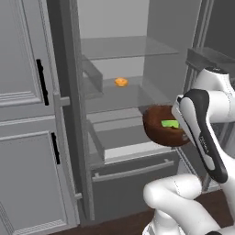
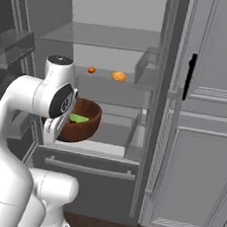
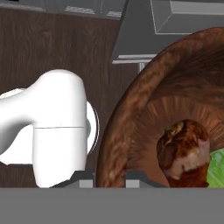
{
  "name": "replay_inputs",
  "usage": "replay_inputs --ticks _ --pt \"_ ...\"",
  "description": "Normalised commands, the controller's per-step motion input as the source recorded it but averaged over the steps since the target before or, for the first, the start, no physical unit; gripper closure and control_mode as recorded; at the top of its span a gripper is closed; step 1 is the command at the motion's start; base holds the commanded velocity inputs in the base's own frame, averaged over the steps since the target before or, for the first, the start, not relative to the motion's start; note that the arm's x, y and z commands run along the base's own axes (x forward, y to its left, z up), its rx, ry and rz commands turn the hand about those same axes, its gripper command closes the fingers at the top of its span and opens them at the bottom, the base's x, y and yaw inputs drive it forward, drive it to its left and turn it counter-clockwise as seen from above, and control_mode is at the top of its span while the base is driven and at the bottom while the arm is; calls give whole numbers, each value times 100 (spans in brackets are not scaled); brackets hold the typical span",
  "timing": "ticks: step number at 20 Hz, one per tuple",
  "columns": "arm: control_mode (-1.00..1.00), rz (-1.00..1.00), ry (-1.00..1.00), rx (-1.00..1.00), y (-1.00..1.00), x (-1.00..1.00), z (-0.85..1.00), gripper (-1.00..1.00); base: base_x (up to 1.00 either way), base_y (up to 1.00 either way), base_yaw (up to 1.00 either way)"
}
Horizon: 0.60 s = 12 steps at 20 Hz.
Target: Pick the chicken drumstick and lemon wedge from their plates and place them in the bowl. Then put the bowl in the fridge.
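End effector (image 3: pixel 109 178) (clamped) on bowl (image 3: pixel 175 100) rim

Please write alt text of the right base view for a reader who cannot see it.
The white arm holds the wooden bowl, with the lemon wedge inside, before the open fridge. Two small orange items sit on a glass shelf.

No legible text, labels, brands, numbers or signs anywhere.
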Motion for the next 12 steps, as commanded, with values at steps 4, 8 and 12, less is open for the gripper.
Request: replay_inputs --ticks 4,8,12 --pt "100 0 0 0 0 0 0 100 88 -13 18" --pt "100 0 0 0 0 0 0 100 63 -28 5" --pt "100 0 0 0 0 0 0 100 42 -29 0"
